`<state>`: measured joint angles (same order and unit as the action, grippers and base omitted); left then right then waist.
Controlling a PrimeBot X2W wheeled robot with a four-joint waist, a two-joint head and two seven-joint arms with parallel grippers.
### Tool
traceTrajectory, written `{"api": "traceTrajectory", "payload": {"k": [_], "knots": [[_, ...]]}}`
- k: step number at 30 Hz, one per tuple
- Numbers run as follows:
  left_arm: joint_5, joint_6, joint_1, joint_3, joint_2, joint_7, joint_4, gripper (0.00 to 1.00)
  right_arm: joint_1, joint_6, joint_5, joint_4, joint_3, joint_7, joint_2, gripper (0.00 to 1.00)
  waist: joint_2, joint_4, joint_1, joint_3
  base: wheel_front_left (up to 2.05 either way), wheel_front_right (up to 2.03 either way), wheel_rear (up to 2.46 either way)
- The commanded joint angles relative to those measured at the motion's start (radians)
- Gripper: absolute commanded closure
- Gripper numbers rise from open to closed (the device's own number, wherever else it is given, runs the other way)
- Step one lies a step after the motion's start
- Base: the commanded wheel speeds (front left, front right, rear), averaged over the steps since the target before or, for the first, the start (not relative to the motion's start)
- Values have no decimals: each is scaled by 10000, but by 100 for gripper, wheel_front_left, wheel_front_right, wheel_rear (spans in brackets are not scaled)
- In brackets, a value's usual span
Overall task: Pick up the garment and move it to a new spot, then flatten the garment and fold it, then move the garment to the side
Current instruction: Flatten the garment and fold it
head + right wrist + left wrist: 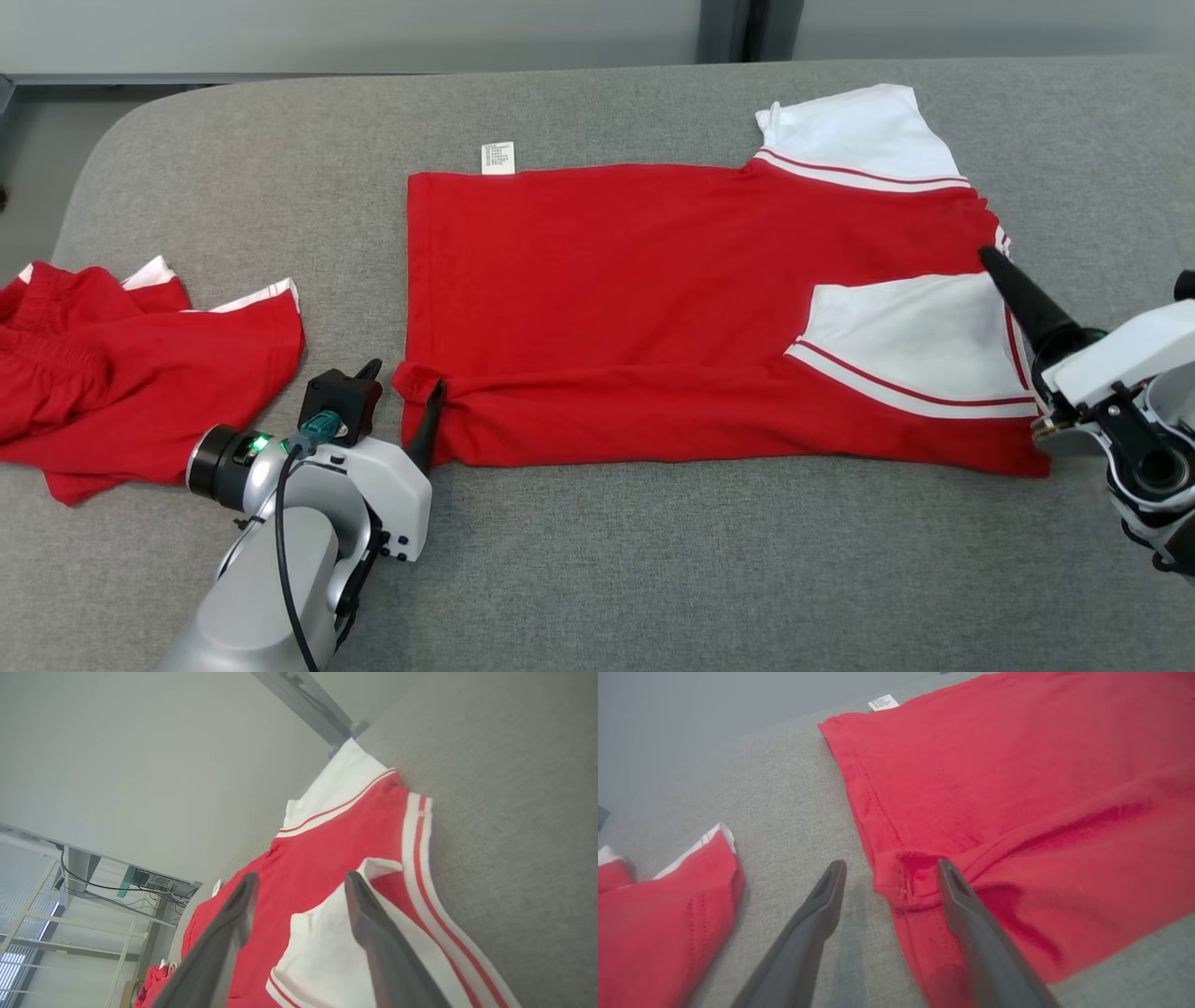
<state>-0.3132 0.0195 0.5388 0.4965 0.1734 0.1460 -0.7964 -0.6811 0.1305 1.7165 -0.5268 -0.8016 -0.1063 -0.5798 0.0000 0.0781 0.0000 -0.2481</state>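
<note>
Toward the counter's (653,560) near left side, the left claw (891,863) stands wide open and holds nothing. Its fingers straddle a bunched corner of the red shirt (607,299), one finger lying on the cloth and the other over bare grey counter. Near the right edge, the right claw (301,876) is also spread and empty, poised over the white sleeve (915,327) that lies folded onto the shirt's body. The shirt lies flat across the middle of the counter, hem to the left, sleeves to the right, and a white label (498,157) sticks out at its far edge. A second red garment (121,373) lies crumpled by the left edge.
</note>
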Motion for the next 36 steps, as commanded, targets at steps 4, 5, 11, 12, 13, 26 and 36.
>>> {"api": "traceTrajectory", "payload": {"k": [4,5,11,12,13,26,36], "knots": [[-109,-336,33,-155,112,384,-16,0,-100,4,-502,54,177,-627,-45,0,0,26,0,257,0,0,0],[-177,-392,-31,-217,119,473,26,0,-63,4,-632,101,201,-785,-75,0,0,30,0,335,0,0,0],[-659,-730,-688,-822,185,989,709,0,659,4,-1191,508,623,-1474,-218,0,0,4,0,869,0,0,0],[-764,-761,-890,-922,172,1040,884,0,846,4,-1302,556,708,-1541,-218,0,0,-14,0,957,0,0,0],[-764,-761,-890,-922,172,1040,884,0,846,4,-1302,556,708,-1541,-218,0,0,-14,0,957,0,0,0],[-1406,-600,-3793,-2405,-677,1184,3680,0,3824,3,-3553,418,3199,-1607,1319,0,0,-383,0,1601,0,0,0],[-1536,63,-4170,-2329,-1075,1188,2897,0,4673,3,-4408,-13,3785,-1592,2050,0,0,-515,0,1659,0,0,0]]}}
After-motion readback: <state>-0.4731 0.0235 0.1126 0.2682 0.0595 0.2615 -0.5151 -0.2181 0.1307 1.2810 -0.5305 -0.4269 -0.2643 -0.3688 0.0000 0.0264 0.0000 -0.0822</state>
